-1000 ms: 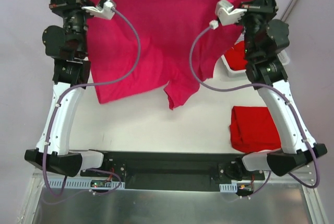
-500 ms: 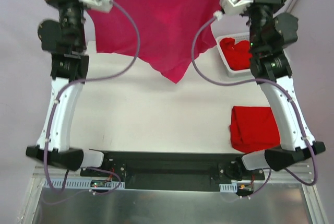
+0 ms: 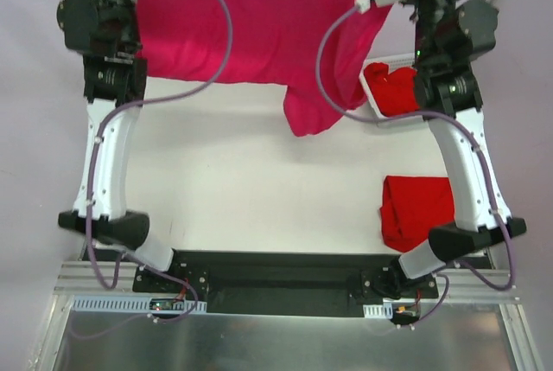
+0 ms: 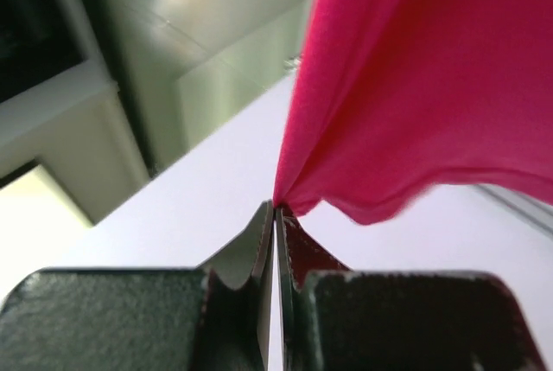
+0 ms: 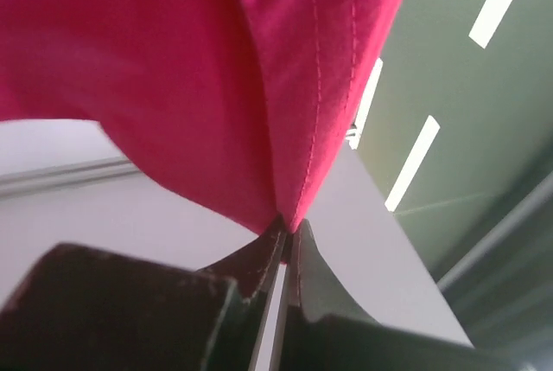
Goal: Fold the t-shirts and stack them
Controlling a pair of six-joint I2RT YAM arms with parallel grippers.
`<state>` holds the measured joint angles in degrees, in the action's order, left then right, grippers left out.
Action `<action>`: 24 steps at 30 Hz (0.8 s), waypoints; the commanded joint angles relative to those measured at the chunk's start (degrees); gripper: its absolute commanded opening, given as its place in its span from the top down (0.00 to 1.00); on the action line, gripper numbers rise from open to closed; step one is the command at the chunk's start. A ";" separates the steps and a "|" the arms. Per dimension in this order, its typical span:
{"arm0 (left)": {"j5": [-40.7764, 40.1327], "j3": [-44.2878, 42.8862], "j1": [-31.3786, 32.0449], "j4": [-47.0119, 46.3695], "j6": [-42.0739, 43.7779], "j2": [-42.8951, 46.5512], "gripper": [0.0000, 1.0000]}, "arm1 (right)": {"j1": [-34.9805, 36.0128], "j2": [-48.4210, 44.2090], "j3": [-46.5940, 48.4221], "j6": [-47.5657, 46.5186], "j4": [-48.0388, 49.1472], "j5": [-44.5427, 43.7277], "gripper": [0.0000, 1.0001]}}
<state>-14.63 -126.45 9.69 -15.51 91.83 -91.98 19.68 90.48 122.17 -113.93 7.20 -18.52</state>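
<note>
A magenta-pink t-shirt [image 3: 268,21] hangs spread between both raised arms at the far side of the table, its lowest flap drooping near the middle right. In the left wrist view my left gripper [image 4: 276,208] is shut on a corner of that magenta-pink t-shirt [image 4: 415,86]. In the right wrist view my right gripper [image 5: 288,224] is shut on a stitched hem of the same t-shirt [image 5: 173,68]. In the top view both grippers are at or past the upper edge. A folded red t-shirt [image 3: 416,211] lies at the near right.
A white basket [image 3: 380,113] with red cloth [image 3: 393,86] in it stands at the far right, partly behind the right arm [image 3: 449,86]. The black base rail [image 3: 276,271] runs along the near edge.
Both arms have lifted the magenta-pink t-shirt higher and farther back; its lower edge has left the table's middle and now hangs higher. Both grips stay shut.
</note>
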 commanded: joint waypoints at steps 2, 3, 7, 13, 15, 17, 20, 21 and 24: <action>-4.00 33.17 0.06 -10.24 -0.17 18.06 1.00 | -0.87 -12.77 -20.82 1.42 7.30 -7.22 0.99; -4.35 33.20 0.06 -10.16 0.19 18.24 1.00 | -0.96 -13.30 -21.09 1.78 7.04 -7.05 0.99; -2.51 11.82 -0.29 -4.46 0.89 10.36 1.00 | -0.87 -7.72 -5.62 0.38 3.10 -4.60 0.99; -6.62 -14.29 0.76 2.15 2.93 -3.21 1.00 | 0.09 -0.99 7.77 1.33 -1.67 -8.27 0.99; -10.68 7.81 0.94 1.97 -4.61 7.30 1.00 | 0.27 -10.29 -12.74 5.99 0.69 -9.87 0.99; -8.76 27.30 1.03 -3.27 -8.06 19.14 1.00 | 1.32 -18.70 -26.31 7.57 2.98 -10.73 0.99; -10.68 48.20 1.82 -7.08 -7.98 23.24 1.00 | 2.38 -23.06 -42.17 9.51 3.79 -11.19 0.99; -8.50 47.62 1.47 -6.73 -7.64 23.25 1.00 | 2.38 -23.15 -42.01 9.17 3.44 -10.75 0.99; -6.72 28.09 1.03 -3.93 -4.65 15.81 1.00 | 2.11 -16.95 -32.47 6.80 2.21 -8.64 0.99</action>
<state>-18.09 -82.00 12.25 -14.59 86.52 -69.21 22.83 69.21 80.77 -107.42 4.82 -22.85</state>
